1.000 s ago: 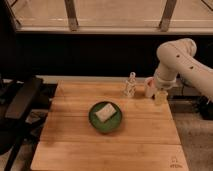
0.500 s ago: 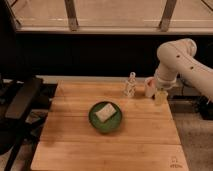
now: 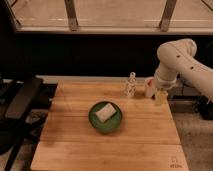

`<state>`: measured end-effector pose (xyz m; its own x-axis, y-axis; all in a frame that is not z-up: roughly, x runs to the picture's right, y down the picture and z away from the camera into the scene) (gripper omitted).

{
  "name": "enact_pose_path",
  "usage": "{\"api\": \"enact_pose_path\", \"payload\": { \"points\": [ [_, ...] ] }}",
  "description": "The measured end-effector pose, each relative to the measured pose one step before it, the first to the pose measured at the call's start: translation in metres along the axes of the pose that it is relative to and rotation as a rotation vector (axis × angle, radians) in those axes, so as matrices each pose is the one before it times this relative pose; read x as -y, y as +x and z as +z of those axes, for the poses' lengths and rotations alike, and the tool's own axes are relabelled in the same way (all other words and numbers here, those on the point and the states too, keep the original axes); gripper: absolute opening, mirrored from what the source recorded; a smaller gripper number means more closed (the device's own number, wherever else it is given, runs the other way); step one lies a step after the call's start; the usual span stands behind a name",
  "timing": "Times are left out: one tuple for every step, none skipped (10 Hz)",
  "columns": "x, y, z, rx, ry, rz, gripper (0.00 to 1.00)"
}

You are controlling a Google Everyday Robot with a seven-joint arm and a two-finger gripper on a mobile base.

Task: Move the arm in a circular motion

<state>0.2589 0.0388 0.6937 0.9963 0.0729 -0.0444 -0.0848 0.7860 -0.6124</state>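
White arm [image 3: 176,59] bends down over the far right corner of the table [image 3: 75,150], its claw [image 3: 155,91] well above the table there, grip state impossible to tell; green bowl [image 3: 105,118] sits mid-table, small bottle [image 3: 130,85] near the far edge.

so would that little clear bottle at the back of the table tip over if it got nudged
Probably: the bottle stands upright and looks tall and narrow, so a sideways nudge could topple it. It seems small and clear, so likely light. The gripper hangs well to the right of it near the back edge of the table.
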Motion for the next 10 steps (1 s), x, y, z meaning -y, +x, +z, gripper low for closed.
{"api": "enact_pose_path", "payload": {
  "points": [
    [0.00030,-0.00077,0.00004,0.00004,0.00000,-0.00134,0.65],
    [-0.00002,-0.00007,0.00001,0.00011,-0.00008,-0.00006,0.65],
    [-0.00013,0.00039,-0.00002,-0.00013,0.00004,0.00063,0.65],
    [0.00001,-0.00009,0.00003,-0.00003,-0.00006,-0.00020,0.65],
    [0.00018,-0.00037,-0.00005,0.00002,0.00011,-0.00060,0.65],
    [0.00067,-0.00068,0.00003,0.00019,-0.00028,0.00026,0.65],
    [0.00921,-0.01297,0.00086,-0.00483,-0.00008,-0.01952,0.65],
    [0.00568,-0.00805,0.00006,-0.00136,0.00163,-0.00833,0.65],
    [0.01006,-0.01912,0.00082,-0.00360,0.00006,-0.01765,0.65],
    [0.00951,-0.01704,0.00003,-0.00293,0.00106,-0.01510,0.65]
  ]
}}
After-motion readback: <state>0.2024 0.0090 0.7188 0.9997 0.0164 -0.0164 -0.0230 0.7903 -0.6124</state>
